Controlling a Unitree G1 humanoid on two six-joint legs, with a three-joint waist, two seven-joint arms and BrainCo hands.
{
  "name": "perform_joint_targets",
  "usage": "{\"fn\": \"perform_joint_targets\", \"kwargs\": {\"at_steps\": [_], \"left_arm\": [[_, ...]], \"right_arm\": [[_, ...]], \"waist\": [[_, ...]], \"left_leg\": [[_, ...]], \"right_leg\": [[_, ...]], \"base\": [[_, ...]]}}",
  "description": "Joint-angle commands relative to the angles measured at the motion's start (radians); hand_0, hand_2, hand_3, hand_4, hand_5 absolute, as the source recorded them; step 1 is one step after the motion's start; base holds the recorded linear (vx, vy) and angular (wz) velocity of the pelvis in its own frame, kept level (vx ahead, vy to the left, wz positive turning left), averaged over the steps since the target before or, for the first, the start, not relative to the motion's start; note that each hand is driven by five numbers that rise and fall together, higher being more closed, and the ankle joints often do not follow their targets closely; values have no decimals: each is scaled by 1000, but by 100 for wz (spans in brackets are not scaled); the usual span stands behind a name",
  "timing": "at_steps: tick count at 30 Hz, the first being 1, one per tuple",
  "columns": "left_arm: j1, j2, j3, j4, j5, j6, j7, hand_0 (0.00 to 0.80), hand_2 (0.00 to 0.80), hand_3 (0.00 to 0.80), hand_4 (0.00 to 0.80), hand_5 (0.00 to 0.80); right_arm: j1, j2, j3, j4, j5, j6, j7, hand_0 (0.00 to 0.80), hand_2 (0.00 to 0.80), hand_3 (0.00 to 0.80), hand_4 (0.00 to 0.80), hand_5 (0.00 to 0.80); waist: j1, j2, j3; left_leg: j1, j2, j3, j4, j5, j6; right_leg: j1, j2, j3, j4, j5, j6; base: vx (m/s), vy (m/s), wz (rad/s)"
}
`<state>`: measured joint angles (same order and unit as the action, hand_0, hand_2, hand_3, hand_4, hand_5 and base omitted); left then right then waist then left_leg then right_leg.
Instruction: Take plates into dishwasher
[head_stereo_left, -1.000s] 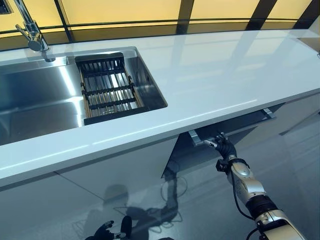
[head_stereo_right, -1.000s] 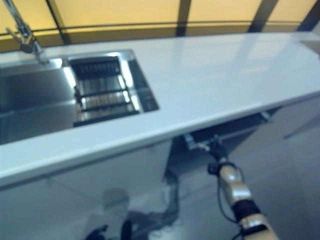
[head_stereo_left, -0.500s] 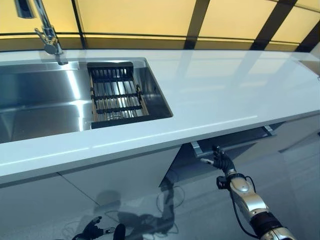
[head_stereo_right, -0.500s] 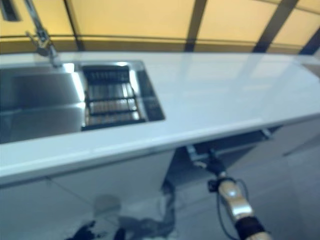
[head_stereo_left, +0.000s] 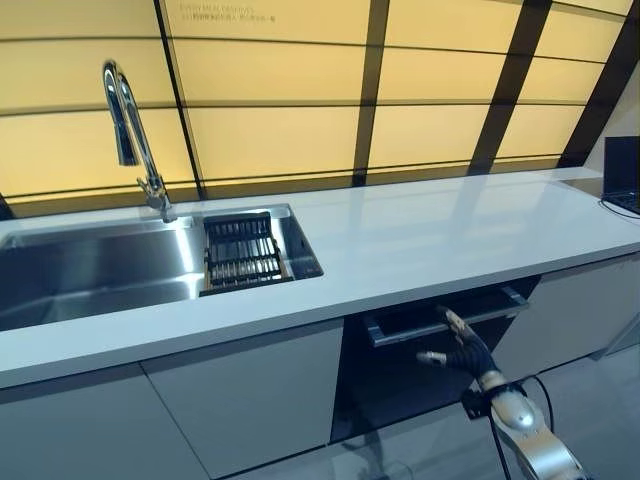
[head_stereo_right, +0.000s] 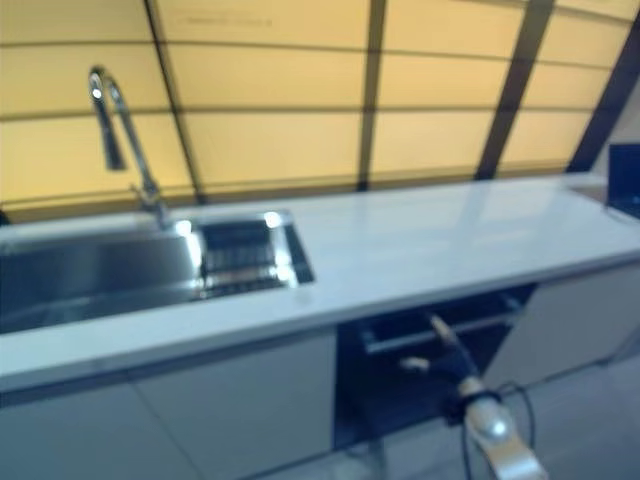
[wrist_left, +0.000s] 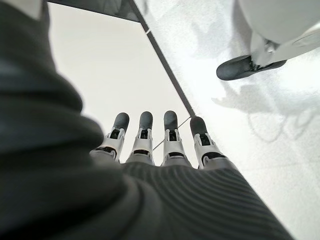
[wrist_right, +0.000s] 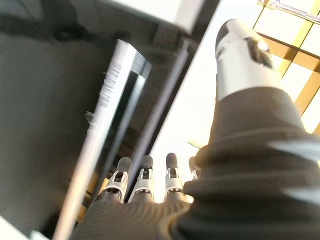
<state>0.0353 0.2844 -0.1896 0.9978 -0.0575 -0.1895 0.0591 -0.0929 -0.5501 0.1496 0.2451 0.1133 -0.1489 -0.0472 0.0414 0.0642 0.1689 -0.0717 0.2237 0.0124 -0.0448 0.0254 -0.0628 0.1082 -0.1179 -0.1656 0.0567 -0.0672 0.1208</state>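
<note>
No plates show in any view. The dishwasher (head_stereo_left: 400, 372) sits under the white counter (head_stereo_left: 440, 225), its door closed, with a silver handle bar (head_stereo_left: 420, 326) across its dark front. My right hand (head_stereo_left: 466, 348) hangs just below and in front of that bar, open, holding nothing. In the right wrist view its straight fingers (wrist_right: 144, 176) lie beside the handle bar (wrist_right: 95, 137), with the thumb (wrist_right: 245, 55) stretched apart. My left hand (wrist_left: 150, 150) appears only in the left wrist view, open, fingers straight, low beside a pale cabinet panel (wrist_left: 110, 70).
A steel sink (head_stereo_left: 90, 270) with a tall tap (head_stereo_left: 130, 130) is set in the counter at the left. A black dish rack (head_stereo_left: 243, 254) lies in the sink's right end. A dark laptop-like object (head_stereo_left: 622, 175) stands at the counter's far right. Closed cabinet fronts (head_stereo_left: 240, 400) flank the dishwasher.
The camera has lifted, so the wall panels and whole tap now show. My right hand has come off the handle bar and sits just below it. My left hand has left the eye views.
</note>
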Motion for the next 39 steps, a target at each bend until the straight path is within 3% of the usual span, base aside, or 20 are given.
{"fn": "perform_joint_targets", "kwargs": {"at_steps": [1, 7, 14, 17, 20, 21, 22, 26, 31, 35, 39], "left_arm": [[-27, 28, 78, -36, -30, -51, 19, 0, 0, 0, 0, 0], [17, 29, 144, 7, -51, -74, 17, 0, 0, 0, 0, 0], [47, 26, 200, 18, -73, -99, 4, 0, 0, 0, 0, 0], [42, 33, 207, 2, -84, -106, 0, 0, 0, 0, 0, 0], [17, 46, 189, -23, -76, -100, -3, 0, 0, 0, 0, 0], [-9, 57, 172, -40, -65, -81, -8, 0, 0, 0, 0, 0], [-30, 66, 158, -47, -61, -72, -14, 0, 0, 0, 0, 0], [-67, 86, 112, -35, -47, -70, -16, 0, 0, 0, 0, 0], [-44, 115, 125, -19, -54, -54, -5, 0, 0, 0, 0, 0], [-38, 144, 147, 9, -45, -32, -20, 0, 0, 0, 0, 0], [-46, 156, 141, 71, -35, -16, -14, 0, 0, 0, 0, 0]], "right_arm": [[-27, 25, -62, -59, 40, -73, 45, 0, 0, 0, 0, 0], [1, 60, -39, 14, 56, -72, 63, 0, 0, 0, 0, 0], [52, 54, -58, 80, -29, -39, 91, 0, 0, 0, 0, 0], [81, 37, -62, 136, -66, 9, 105, 0, 0, 0, 0, 0], [93, 31, -50, 211, -91, 42, 84, 0, 0, 0, 0, 0], [100, 33, -52, 260, -74, 47, 66, 0, 0, 0, 0, 0], [109, 38, -60, 290, -63, 48, 56, 0, 0, 0, 0, 0], [123, 58, -92, 388, -45, 34, 31, 0, 0, 0, 0, 0], [97, 89, -106, 508, -23, 21, 54, 0, 0, 0, 0, 0], [86, 116, -92, 576, -10, 11, 38, 0, 0, 0, 0, 0], [92, 152, -77, 657, 12, -13, 32, 0, 0, 0, 0, 0]], "waist": [[7, -99, -27], [-11, -110, -44], [-39, -99, -77], [-59, -85, -97], [-74, -84, -94], [-78, -96, -84], [-80, -104, -77], [-77, -129, -46], [-50, -123, -23], [-25, -108, -42], [-17, -125, -80]], "left_leg": [[-14, -85, 32, 166, 76, -48], [-5, -121, -2, 379, 55, -36], [101, -128, -44, 393, 59, -53], [194, -116, -42, 289, 30, -54], [255, -105, 16, 159, -66, -31], [281, -116, 59, 103, -135, -14], [283, -127, 68, 79, -152, -7], [245, -193, 41, 48, -159, 26], [211, -214, 37, 27, -118, 55], [181, -211, 36, -17, -72, 78], [150, -226, 24, -38, -55, 103]], "right_leg": [[7, 26, -48, -88, 56, -98], [-38, 1, -20, -109, 104, -96], [-84, -18, -13, -135, 159, -80], [-121, -37, -18, -140, 195, -49], [-158, -83, -38, -129, 239, 1], [-163, -123, -61, -130, 277, 38], [-172, -148, -71, -134, 308, 57], [-237, -199, -52, -144, 391, 89], [-257, -192, -38, -72, 421, 86], [-210, -150, -5, 33, 354, 64], [-139, -91, 35, 39, 280, 49]], "base": [[-225, 14, -17], [-210, 72, -23], [-179, 253, 5], [-240, 465, 49], [-225, 432, 85], [-273, 530, 46], [-237, 490, 40], [-244, 524, 64], [-165, 280, 33], [-164, 130, 12], [-85, 7, 15]]}}
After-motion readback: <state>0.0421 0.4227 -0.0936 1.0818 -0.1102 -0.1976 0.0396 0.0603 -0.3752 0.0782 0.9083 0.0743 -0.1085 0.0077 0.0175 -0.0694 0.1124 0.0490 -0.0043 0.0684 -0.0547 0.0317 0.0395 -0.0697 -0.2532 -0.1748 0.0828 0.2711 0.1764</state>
